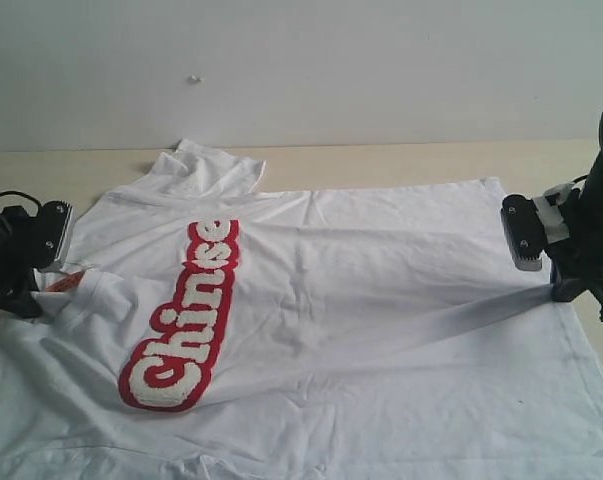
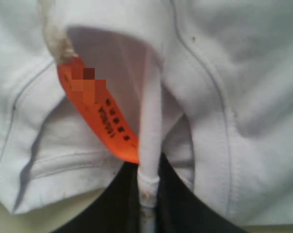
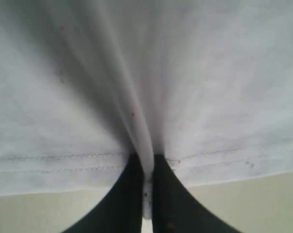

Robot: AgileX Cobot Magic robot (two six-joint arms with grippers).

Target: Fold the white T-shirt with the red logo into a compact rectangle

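Exterior view: white T-shirt (image 1: 381, 300) lies spread front-up over most of the table (image 1: 381, 160). Neck end is at frame left, hem end at frame right, and the near edge runs off the bottom of the picture. Cloth is wrinkled, not flat. Red logo (image 1: 186, 320) sits left of centre, face up, running diagonally from the far side toward the near edge. Its fuzzy white letters read "Chinese". One sleeve (image 1: 206, 165) is bunched up on the far side, toward the table's back edge. A taut ridge (image 1: 411, 335) of fabric runs from the shirt's right-hand edge across toward the lower end of the logo.

Left gripper (image 2: 148, 194) is at the neck opening, jaws pressed together on a thin fold of the collar (image 2: 150, 121). Left wrist view shows that fold coming up from between the two black fingers (image 2: 112, 208). Orange neck tag (image 2: 97, 111) hangs right against the fold; its print is too blurred to read.

Right gripper (image 3: 147, 194) is at the opposite end, clamped onto the hem (image 3: 63, 162). Right wrist view shows it closed tight on a pinched pleat of white cloth, with a double stitch line on either side. In the exterior view the fabric looks slightly raised at that pinch, and the ridge starts there.

Around the shirt: pale tabletop showing along the back edge and right side, plain white wall (image 1: 381, 60) behind.
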